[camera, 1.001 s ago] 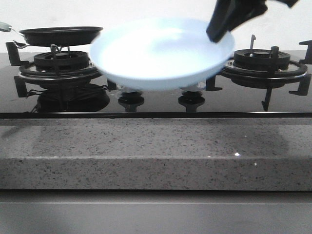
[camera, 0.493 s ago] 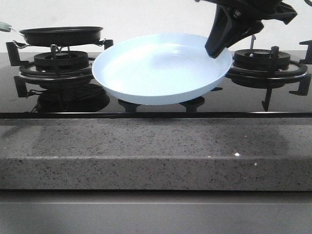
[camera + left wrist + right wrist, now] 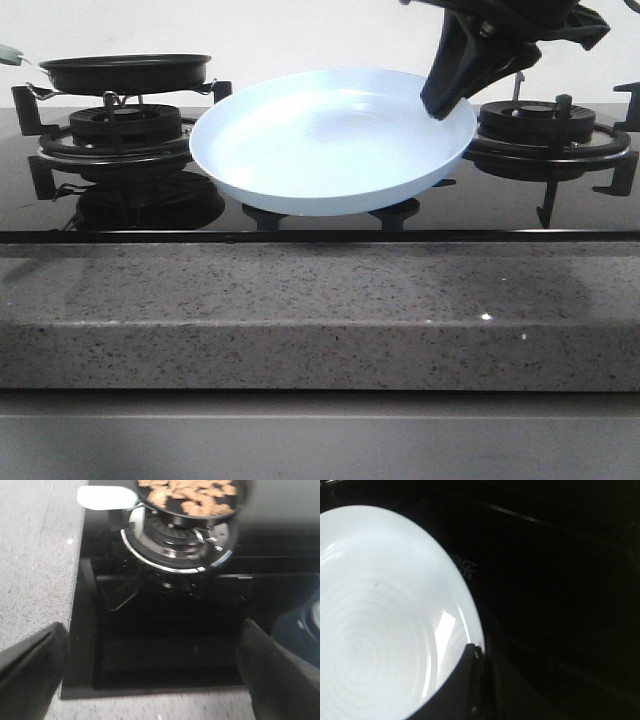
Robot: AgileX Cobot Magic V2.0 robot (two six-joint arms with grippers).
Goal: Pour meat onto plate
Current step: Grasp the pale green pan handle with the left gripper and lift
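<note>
Nearest to the camera ran the speckled grey counter (image 3: 320, 310), and just behind it began the black glass stove top (image 3: 150, 222), which I take as my landmark. Over the middle of that stove top, my right claw (image 3: 440, 100) held the pale blue plate (image 3: 320, 150) by its right rim, one finger (image 3: 465, 680) lying over the edge and pinched onto it. The plate hung tilted, its open face leaning toward the counter, and it was bare inside. Whether its underside touched the stove top I could not tell.

My left claw (image 3: 150, 675) hovered spread wide above the stove top's front edge, gripping nothing, its two dark fingers (image 3: 30, 655) well apart.

Farther back, on the stove top's left burner grate (image 3: 115, 125), sat the black frying pan (image 3: 125, 70), with its white handle (image 3: 106, 498) pointing out to the left. The meat (image 3: 192, 492) lay heaped inside that pan, well apart from the plate. The right burner grate (image 3: 545, 130) stood behind my right claw.
</note>
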